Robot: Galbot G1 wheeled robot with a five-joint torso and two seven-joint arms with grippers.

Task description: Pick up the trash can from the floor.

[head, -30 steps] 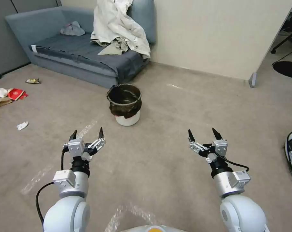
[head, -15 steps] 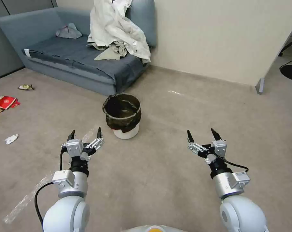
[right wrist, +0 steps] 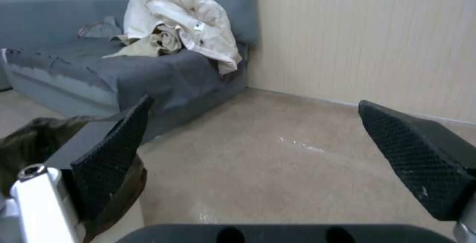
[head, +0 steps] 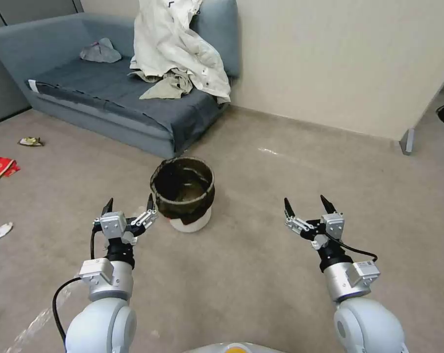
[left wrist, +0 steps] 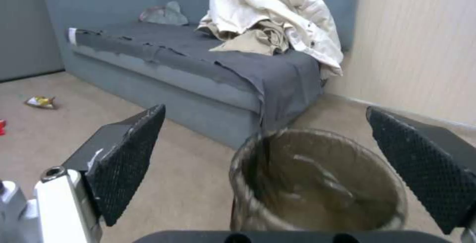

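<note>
The trash can (head: 184, 195) is a small white bucket with a dark crinkled bag folded over its rim, standing upright on the beige carpet floor (head: 261, 264) in front of me. My left gripper (head: 129, 203) hangs open just left of the can, its fingertip close to the bag's edge but apart from it. In the left wrist view the trash can (left wrist: 317, 187) sits between and beyond the two open fingers (left wrist: 126, 161). My right gripper (head: 307, 205) is open over bare carpet, well to the can's right. The bag's dark edge (right wrist: 29, 142) peeks past the right gripper's finger.
A grey-blue sofa (head: 109, 93) with a white coat (head: 175, 46) piled on it stands behind the can. A beige wall (head: 339, 63) runs along the back right. Scraps of litter (head: 1, 166) lie on the carpet at far left.
The whole view has shifted: the can and sofa have come nearer and the litter slid left, so my base has driven forward. Both arms keep their pose, grippers open.
</note>
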